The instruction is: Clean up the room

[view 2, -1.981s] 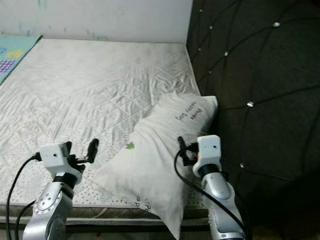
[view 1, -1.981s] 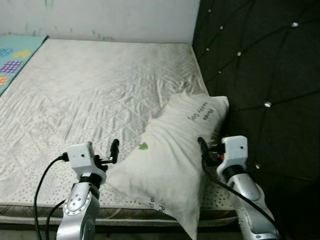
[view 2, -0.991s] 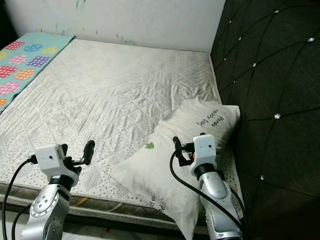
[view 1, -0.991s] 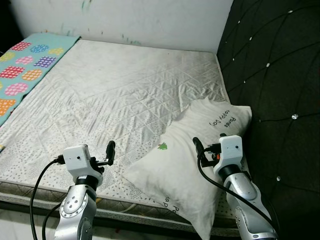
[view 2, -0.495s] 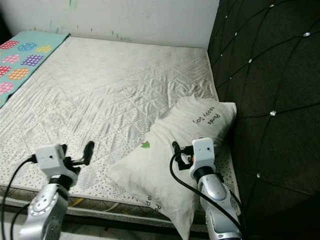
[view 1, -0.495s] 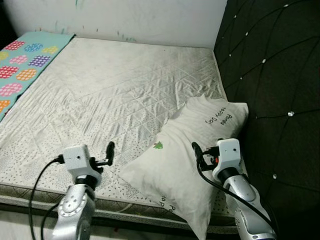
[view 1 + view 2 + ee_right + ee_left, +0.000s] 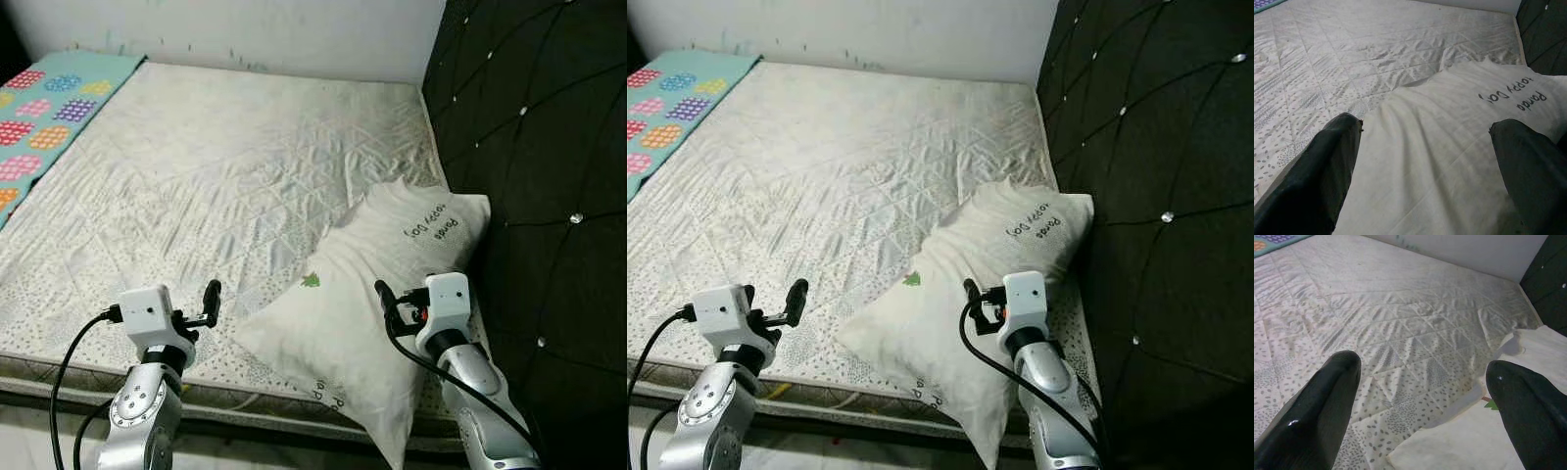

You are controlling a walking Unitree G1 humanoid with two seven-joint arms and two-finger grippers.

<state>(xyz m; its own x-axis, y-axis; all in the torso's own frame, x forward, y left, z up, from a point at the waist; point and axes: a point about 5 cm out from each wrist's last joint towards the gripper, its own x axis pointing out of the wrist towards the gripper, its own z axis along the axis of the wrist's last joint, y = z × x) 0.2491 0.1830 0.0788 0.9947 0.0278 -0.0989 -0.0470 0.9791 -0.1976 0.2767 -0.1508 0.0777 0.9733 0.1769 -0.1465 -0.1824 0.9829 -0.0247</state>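
Note:
A white pillow [image 7: 343, 313] with dark lettering and a small green print lies slanted on the bed's right side. Its far end leans on the dark headboard and its near corner hangs over the mattress edge. My right gripper [image 7: 384, 294] hovers open just above the pillow's middle; in the right wrist view the pillow [image 7: 1449, 147] lies between the spread fingers [image 7: 1327, 166]. My left gripper [image 7: 211, 297] is open over the mattress's front edge, left of the pillow. The left wrist view looks across the quilted mattress [image 7: 1400, 323] with the pillow's corner [image 7: 1449, 445] between the fingers.
The quilted white mattress [image 7: 225, 157] stretches to a pale wall [image 7: 245, 29]. A black tufted headboard [image 7: 529, 147] rises along the right. A teal mat with coloured patches [image 7: 44, 108] lies at the far left. The mattress's front edge [image 7: 59, 377] is close below me.
The whole picture has shifted as the camera moved. The pillow lies as before, and both grippers keep the same open pose.

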